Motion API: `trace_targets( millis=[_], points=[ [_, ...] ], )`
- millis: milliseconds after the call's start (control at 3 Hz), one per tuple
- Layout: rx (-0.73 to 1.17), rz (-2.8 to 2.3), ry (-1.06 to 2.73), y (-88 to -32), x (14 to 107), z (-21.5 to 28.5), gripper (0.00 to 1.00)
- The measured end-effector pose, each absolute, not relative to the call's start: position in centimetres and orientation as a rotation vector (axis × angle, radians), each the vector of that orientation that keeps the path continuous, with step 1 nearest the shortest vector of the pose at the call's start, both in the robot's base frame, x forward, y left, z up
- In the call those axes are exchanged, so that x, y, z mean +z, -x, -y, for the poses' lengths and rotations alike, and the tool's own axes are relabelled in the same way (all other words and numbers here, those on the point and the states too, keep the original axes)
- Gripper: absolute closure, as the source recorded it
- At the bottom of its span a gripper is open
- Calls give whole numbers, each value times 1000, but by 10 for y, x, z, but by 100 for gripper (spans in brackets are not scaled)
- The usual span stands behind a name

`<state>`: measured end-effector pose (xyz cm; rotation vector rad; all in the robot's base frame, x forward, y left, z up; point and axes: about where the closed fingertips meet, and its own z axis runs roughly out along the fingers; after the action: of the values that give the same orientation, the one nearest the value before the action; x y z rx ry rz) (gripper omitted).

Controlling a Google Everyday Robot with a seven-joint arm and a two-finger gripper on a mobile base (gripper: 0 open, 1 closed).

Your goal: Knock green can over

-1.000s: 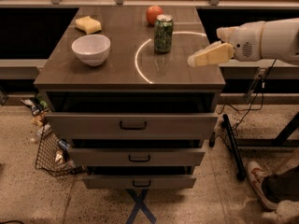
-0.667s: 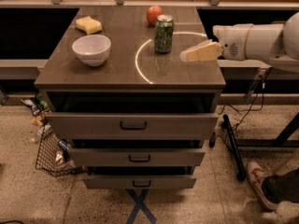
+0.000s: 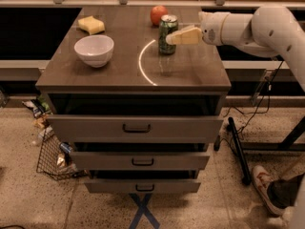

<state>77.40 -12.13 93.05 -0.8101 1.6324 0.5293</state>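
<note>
The green can [image 3: 167,34] stands upright on the dark tabletop [image 3: 128,66], toward the back right. It has a mottled green label and a silver top. My gripper [image 3: 172,38] comes in from the right on the white arm [image 3: 252,26]. Its cream fingertips are nearer the camera than the can, at about the height of its top, not yet touching it. The lower right of the can is partly covered by the fingers.
A red-orange apple [image 3: 158,14] sits just behind the can. A white bowl [image 3: 94,50] is at the left, a yellow sponge [image 3: 91,25] behind it. A bright arc of light [image 3: 143,63] lies on the tabletop. Drawers [image 3: 136,128] are below; a wire basket [image 3: 53,156] stands on the floor at left.
The arm has swung left across the table, bringing the gripper from the right edge to just in front of the can. The can still stands upright in the same place.
</note>
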Motion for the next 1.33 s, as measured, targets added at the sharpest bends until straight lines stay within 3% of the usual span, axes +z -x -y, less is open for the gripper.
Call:
trace_targets(
  millis=[333, 1000, 1333],
  points=[
    [558, -1595, 867, -810, 934, 86, 0],
    [687, -1591, 935, -842, 911, 24, 49],
    [687, -1591, 935, -842, 917, 24, 49]
  ],
)
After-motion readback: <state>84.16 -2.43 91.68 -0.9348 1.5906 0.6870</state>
